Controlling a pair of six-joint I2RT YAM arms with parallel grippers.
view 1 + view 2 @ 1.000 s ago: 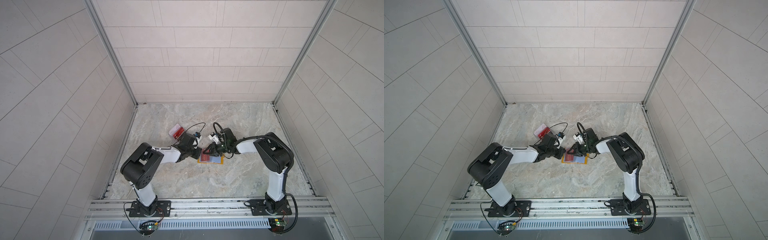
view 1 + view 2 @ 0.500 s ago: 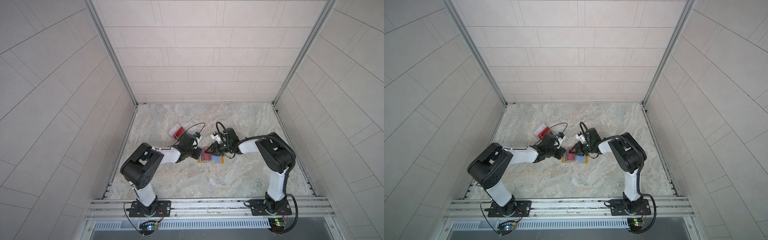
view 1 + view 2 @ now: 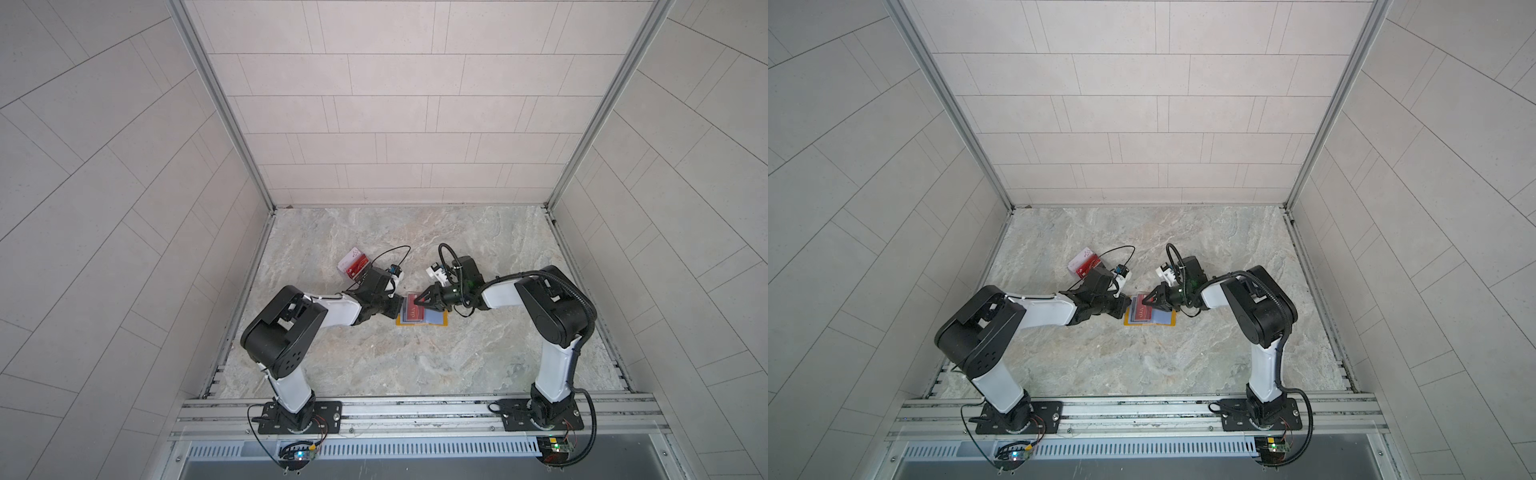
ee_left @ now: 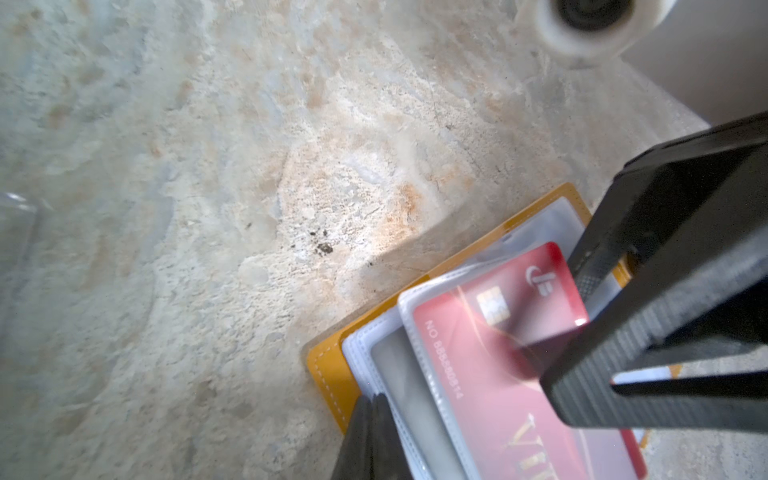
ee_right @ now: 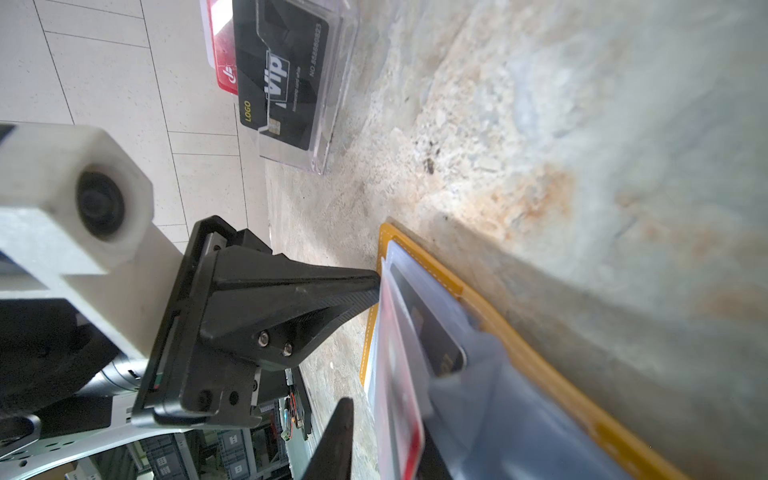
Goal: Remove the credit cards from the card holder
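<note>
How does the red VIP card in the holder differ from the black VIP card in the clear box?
Colour: the red card has gold VIP print; the black card has white lettering.
Place: the red card sits in a clear sleeve of the open card holder, between the fingers of the right gripper; the black card sits in the clear box, untouched.
Both show a chip and a number.

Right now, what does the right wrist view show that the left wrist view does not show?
Only the right wrist view: a black card standing in a clear box, and the shut left claw seen whole from the side. Only the left wrist view: the printed face of the red card, with chip and gold letters, and much of the right claw at its edge. Both: the mustard card holder, its clear sleeves and the marble table.
</note>
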